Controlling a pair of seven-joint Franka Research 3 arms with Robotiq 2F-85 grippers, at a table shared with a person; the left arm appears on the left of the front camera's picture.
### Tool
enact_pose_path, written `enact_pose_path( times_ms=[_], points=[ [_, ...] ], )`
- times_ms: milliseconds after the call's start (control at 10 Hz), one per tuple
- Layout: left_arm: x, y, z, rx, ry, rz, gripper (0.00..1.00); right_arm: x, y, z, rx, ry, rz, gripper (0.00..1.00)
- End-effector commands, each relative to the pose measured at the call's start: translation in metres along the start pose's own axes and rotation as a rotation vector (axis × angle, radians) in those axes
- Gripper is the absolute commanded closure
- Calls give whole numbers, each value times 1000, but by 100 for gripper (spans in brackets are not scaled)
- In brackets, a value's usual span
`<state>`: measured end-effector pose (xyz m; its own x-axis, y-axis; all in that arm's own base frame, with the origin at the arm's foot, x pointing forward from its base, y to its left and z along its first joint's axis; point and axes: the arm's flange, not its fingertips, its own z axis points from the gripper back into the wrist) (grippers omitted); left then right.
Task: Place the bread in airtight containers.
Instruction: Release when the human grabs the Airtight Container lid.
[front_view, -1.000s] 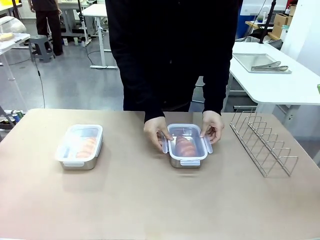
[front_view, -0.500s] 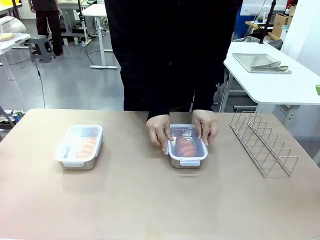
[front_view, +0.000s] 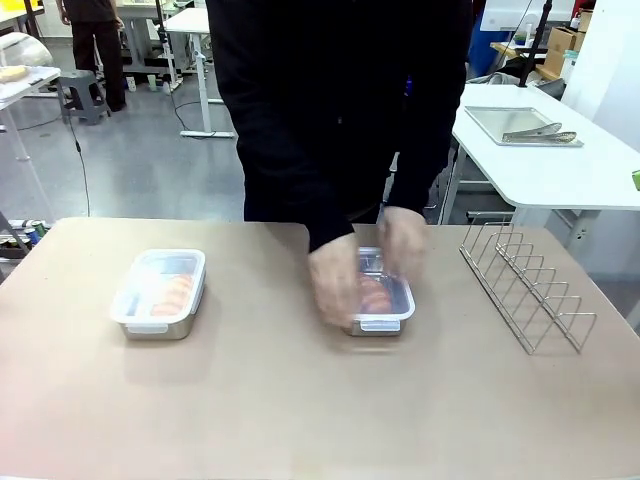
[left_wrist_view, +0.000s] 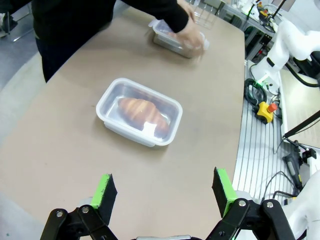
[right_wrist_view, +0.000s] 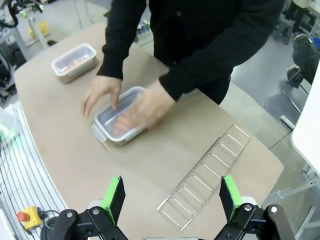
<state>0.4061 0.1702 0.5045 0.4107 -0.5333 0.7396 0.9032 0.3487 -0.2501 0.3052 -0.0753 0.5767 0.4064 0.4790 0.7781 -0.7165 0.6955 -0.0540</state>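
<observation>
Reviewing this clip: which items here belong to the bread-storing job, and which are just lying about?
Part of the job:
- left container, lidded, croissant inside
- middle container with croissant, the person's hands at its lid

Lying about:
- wire rack on the table's right
- steel tray with tongs on the white side table

Tan table (front_view: 300, 400): two lidded steel tins (front_view: 160, 295) (front_view: 380, 305) holding croissants, wire rack (front_view: 527, 285) at right.

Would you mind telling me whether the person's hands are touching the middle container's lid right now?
Touching. In the right wrist view both hands are moving at the edges of the lid of the container.
</observation>
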Motion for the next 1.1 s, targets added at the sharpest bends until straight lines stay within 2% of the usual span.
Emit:
enact_pose_path(
  times_ms=[0, 1000],
  points=[
    [2, -3, 0, -4, 1, -12, 0, 1, 1, 0, -2, 8, 3, 0],
    [2, -3, 0, -4, 1, -12, 0, 1, 1, 0, -2, 8, 3, 0]
  ],
)
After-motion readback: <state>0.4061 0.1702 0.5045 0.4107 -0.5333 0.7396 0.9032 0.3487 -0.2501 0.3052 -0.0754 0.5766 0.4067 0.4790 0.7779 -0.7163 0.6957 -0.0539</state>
